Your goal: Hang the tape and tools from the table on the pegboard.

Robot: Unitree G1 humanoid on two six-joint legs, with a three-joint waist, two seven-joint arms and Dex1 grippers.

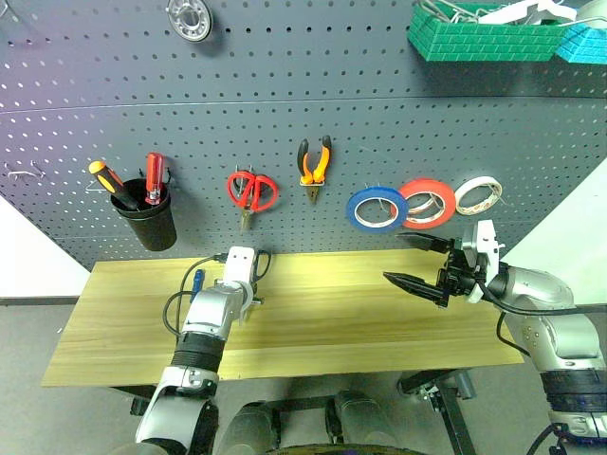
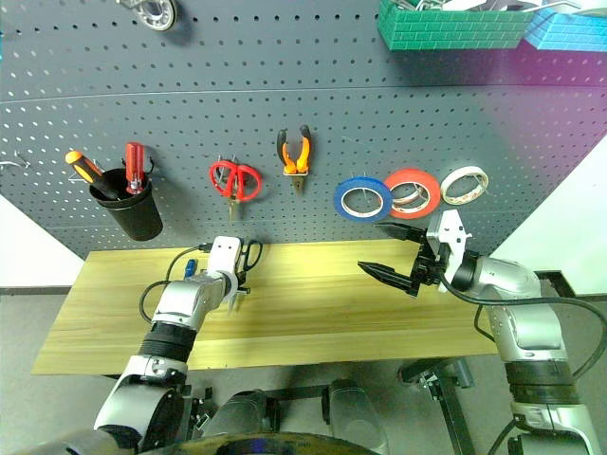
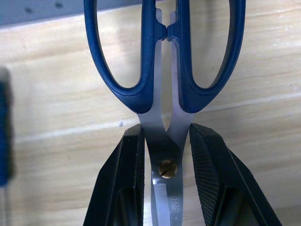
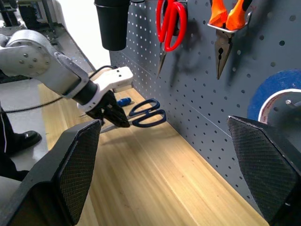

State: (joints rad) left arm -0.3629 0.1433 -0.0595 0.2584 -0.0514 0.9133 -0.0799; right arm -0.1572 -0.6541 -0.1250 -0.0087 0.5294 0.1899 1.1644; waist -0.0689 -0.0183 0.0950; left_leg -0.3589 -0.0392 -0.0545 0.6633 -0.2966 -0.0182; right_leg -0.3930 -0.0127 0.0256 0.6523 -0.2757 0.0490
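My left gripper is shut on the dark-handled steel scissors, pinching the blades at the pivot. The handles point toward the pegboard, low over the back of the table. The small blue-handled screwdriver lies on the table just left of that hand. The blue tape and the orange-and-black pliers hang on pegboard hooks. My right gripper hovers open over the right part of the table, below the tape rolls, with nothing between its fingers.
Red-handled scissors hang left of the pliers. A black cup with orange and red screwdrivers hangs at the far left. A red roll and a cream-white roll hang right of the blue tape. A green bin sits high up.
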